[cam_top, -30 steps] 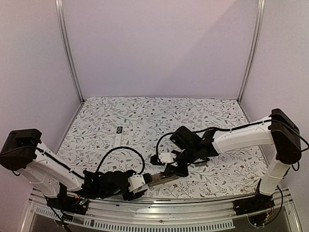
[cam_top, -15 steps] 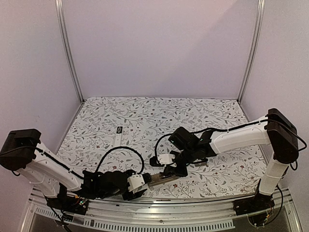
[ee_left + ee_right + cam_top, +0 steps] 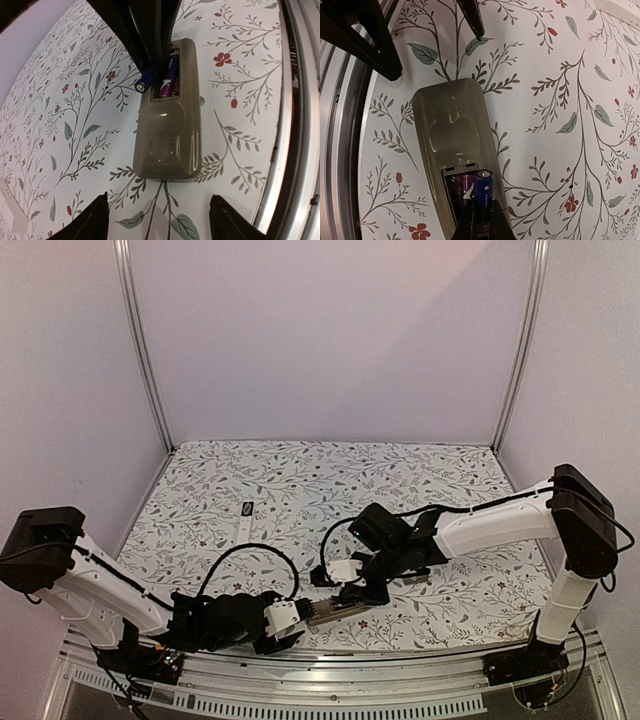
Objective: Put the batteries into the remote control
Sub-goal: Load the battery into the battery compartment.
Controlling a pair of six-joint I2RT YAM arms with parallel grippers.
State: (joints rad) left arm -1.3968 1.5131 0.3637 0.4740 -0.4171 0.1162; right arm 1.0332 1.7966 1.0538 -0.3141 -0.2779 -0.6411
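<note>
Remote [image 3: 168, 131]: grey-brown, lying back-up on the flowered cloth [image 3: 75, 125], close to the metal rail [image 3: 295, 100] at the table's near edge. The battery bay at one end is uncovered.

We note a purple battery [image 3: 169, 80] lying in one slot of the bay.

The blue battery [image 3: 482, 187] is pinched in the right gripper [image 3: 482, 219], whose fingers are clamped tight on its body. It hangs over the empty slot just beside the purple one. In the left wrist view it sits tilted, its pale-tipped end poking out past the bay's side rim, so it is not lying flat in the slot. Whether its other end touches the bay we cannot tell, as the fingers hide it.

Left gripper [image 3: 161, 217]: jaws spread wide, holding nothing. Its fingertips stand near the remote's rounded, closed end, one to each side of its line. Both wrist views show a strip of cloth between them and the remote, so no contact.

Top view: the two arms meet low at the near middle of the table, their grippers facing each other along the remote. A white remote [image 3: 247, 530] lies well apart on the left part of the cloth, with a small dark thing [image 3: 247, 508] just beyond it that is too small to name.
</note>
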